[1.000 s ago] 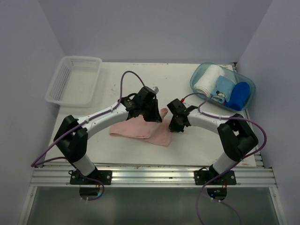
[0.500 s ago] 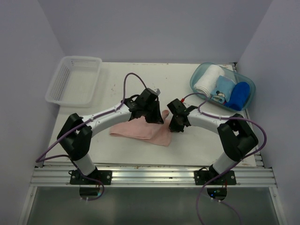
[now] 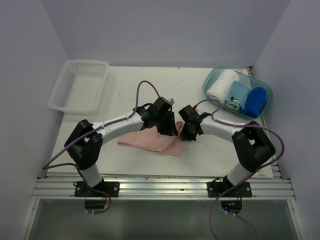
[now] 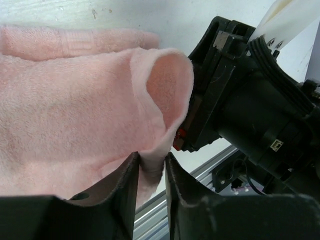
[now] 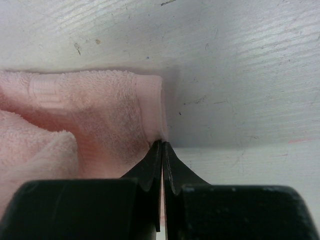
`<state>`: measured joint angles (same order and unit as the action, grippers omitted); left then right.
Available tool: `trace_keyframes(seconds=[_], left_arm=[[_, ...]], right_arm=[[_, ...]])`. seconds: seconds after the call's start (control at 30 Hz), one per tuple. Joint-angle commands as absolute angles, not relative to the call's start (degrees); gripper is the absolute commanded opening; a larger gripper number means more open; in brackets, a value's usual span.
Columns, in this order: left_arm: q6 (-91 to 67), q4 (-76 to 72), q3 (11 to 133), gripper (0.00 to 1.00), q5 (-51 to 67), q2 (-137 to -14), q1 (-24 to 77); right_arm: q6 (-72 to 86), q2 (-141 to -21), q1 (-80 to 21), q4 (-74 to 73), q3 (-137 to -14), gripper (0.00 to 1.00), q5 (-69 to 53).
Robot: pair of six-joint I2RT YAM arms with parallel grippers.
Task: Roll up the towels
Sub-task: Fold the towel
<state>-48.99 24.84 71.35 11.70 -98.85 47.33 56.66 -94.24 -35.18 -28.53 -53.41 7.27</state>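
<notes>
Left gripper [image 4: 151, 167] is clamped on a raised fold of the pink towel [image 3: 148, 140], with cloth bunched between its fingers. The right gripper [image 5: 162, 150] is squeezed tight on the hem at the towel's right end, right next to the left one. Towel lies partly folded on the table [image 3: 120, 90] centre, well apart from the white basket [image 3: 80, 85] back-left and the clear tub [image 3: 237, 92] of rolled towels back-right.
</notes>
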Motion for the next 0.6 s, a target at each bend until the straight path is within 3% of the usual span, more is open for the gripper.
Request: trace_keyframes(seconds=[0.0, 0.03, 0.17, 0.37, 0.57], left_arm=[[-49.31, 23.90, 72.24, 0.33, 13.27, -99.32, 47.64], [-49.05, 24.17, 72.42, 0.39, 13.27, -99.23, 47.64], [-48.25, 25.05, 72.95, 0.41, 12.92, -97.30, 47.55], [-46.06, 29.00, 73.39, 0.38, 12.22, -93.70, 46.24], [-45.00, 28.56, 65.40, 0.34, 13.18, -86.85, 37.10]], right_arm=[[57.83, -95.27, -34.81, -27.07, -53.97, 0.00, 7.38], [57.83, -95.10, -34.80, -27.07, -53.79, 0.00, 7.38], [57.22, -93.26, -34.37, -27.07, -52.74, 0.07, 8.08], [54.76, -87.38, -30.77, -30.57, -51.42, 0.15, 9.49], [51.68, -77.09, -29.00, -35.77, -51.32, 0.16, 15.64]])
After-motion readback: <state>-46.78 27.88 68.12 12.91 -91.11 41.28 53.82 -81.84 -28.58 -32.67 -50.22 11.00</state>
